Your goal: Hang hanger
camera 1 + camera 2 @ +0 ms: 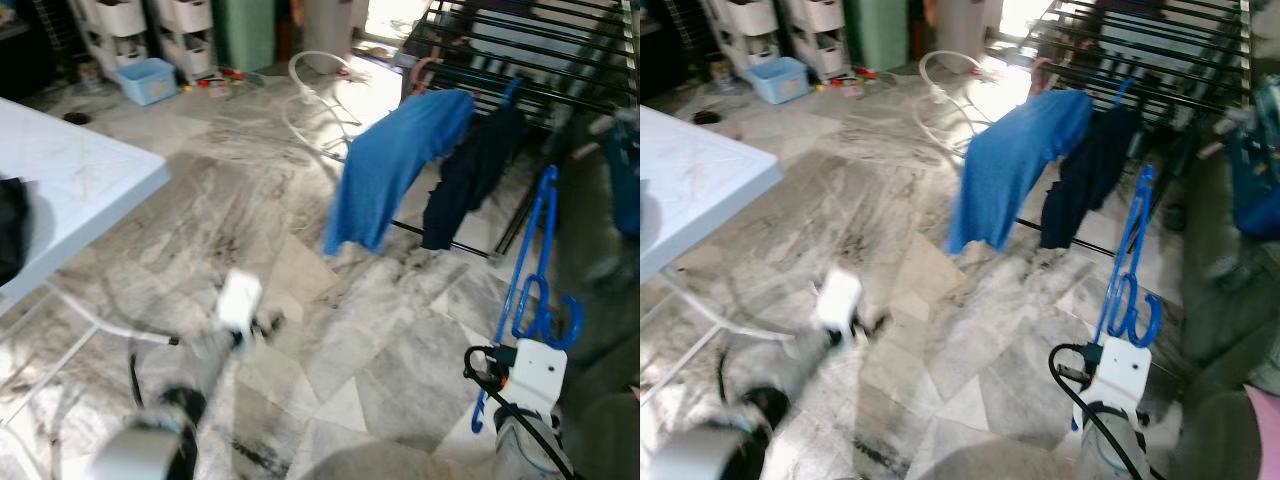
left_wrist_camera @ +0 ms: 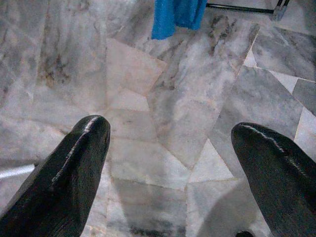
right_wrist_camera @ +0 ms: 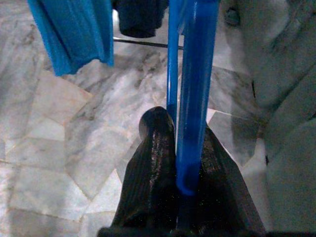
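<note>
Right wrist view first: blue hanger [image 3: 195,94] pinched tight betw. the right gripper [image 3: 183,163]'s two black fingers, clamped on the plastic near one end, the rest of the hanger running up and away from the wrist. From the head cams it's the same story: hanger standing nearly upright off the robot's right side, hook curl low by the wrist, held over the marble floor [image 1: 300,300], just short of the drying rack [image 1: 540,50].

Rack's the black one up ahead-right, bars running across. Already on it: one bright blue shirt [image 1: 390,165] draped over the near edge, one dark garment [image 1: 470,170] just beside it, touching or close to it. Can't tell if a spare bar sits free near them; top is blurry.

Left gripper [image 2: 168,163]: fingers spread wide apart, nothing betw. them, pointing at bare floor, arm low on the left and blurred.

Counts: 1 hanger in hand, 2 garments on rack, 1 rack. Further out: 1 white table [image 1: 70,190] at left w/ something dark on its edge, 1 small blue tub [image 1: 148,80] and white drawer units by the far wall, white hose looped on the floor.

Risks, my read: grip is near the end, so the long hanger could swing or twist in the fingers on approach. It could snag the blue shirt and drag it off. Hook sits low near the wrist, so it prob. needs reorienting before it catches a bar.
</note>
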You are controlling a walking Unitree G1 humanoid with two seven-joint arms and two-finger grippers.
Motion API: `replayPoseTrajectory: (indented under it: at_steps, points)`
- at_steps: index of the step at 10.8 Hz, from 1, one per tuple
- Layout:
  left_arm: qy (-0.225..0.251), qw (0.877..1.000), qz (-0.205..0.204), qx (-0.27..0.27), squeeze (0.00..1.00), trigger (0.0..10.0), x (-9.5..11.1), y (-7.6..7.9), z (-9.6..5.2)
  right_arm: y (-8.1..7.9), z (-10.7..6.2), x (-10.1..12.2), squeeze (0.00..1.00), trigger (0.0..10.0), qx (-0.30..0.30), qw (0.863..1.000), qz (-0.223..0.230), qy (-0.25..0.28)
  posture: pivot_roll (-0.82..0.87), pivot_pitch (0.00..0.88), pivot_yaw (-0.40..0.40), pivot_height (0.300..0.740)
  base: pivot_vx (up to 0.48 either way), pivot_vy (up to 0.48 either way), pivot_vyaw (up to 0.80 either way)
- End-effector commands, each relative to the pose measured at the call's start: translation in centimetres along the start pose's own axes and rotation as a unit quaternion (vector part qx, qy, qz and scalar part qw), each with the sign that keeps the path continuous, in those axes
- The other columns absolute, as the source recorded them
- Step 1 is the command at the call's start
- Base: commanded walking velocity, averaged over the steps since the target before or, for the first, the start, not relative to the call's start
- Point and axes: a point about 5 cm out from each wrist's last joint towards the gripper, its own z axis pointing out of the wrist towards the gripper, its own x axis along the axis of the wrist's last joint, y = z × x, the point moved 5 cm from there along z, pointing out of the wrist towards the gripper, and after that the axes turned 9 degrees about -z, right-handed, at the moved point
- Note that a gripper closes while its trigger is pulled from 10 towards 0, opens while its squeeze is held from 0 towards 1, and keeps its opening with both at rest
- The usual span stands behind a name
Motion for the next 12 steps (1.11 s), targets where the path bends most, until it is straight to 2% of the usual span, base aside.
replayPoseTrajectory:
  at_steps: [1,3,4,5,6,8,9,10,11,12]
  points:
    - [0.038,0.999,0.022,-0.014,0.0,10.0,1.7,0.6,0.1,-0.6,-0.7,-1.6,0.0,0.0,-0.01,0.999,0.028,-0.03,-0.02,0.006,-0.043,0.74,0.0,0.0,0.0]
    - [0.046,0.998,0.023,-0.036,0.0,10.0,1.6,1.2,-0.1,-0.8,-1.2,-3.9,0.0,0.0,-0.015,0.997,0.049,-0.063,-0.01,0.0,-0.028,0.74,0.0,0.0,0.0]
    - [0.044,0.998,0.028,-0.047,0.0,10.0,1.7,1.7,0.0,-0.7,-1.1,-4.1,0.0,0.0,-0.019,0.996,0.053,-0.064,-0.01,0.0,-0.012,0.74,0.0,0.0,-0.52]
    - [0.045,0.995,0.052,-0.07,0.0,10.0,2.3,2.7,0.3,-0.5,-0.8,-4.2,0.0,0.0,-0.029,0.996,0.056,-0.061,-0.03,0.0,0.016,0.74,0.0,0.0,-0.52]
    - [0.052,0.993,0.059,-0.089,0.0,10.0,3.4,3.9,0.6,-0.3,-0.6,-4.6,0.0,0.0,-0.036,0.995,0.068,-0.065,-0.04,0.0,0.03,0.74,0.0,0.0,0.0]
    - [0.061,0.99,0.04,-0.12,0.0,10.0,4.4,5.9,1.0,-0.8,-0.6,-5.2,0.0,0.0,-0.03,0.995,0.07,-0.07,-0.06,0.0,0.032,0.74,0.0,0.0,0.0]
    - [0.065,0.988,0.04,-0.132,0.0,10.0,4.5,6.6,1.0,-1.4,-1.0,-5.3,0.0,0.0,-0.021,0.995,0.071,-0.07,-0.06,0.0,0.02,0.74,0.356,0.0,0.0]
    - [0.054,0.989,0.03,-0.133,0.0,10.0,3.6,6.7,0.9,-1.8,-1.2,-5.8,0.0,0.0,-0.005,0.996,0.04,-0.074,-0.1,0.0,0.028,0.74,0.401,0.0,-0.59]
    - [0.037,0.99,0.03,-0.135,0.0,10.0,2.5,6.7,0.8,-1.0,-1.3,-5.5,0.0,0.0,-0.022,0.996,0.051,-0.069,-0.11,0.002,0.024,0.74,0.428,0.0,-0.61]
    - [0.031,0.988,0.039,-0.147,0.0,10.0,1.9,7.3,0.8,-0.6,-1.3,-5.6,0.0,0.0,-0.023,0.996,0.052,-0.068,-0.12,0.0,0.024,0.74,0.472,0.0,-0.61]
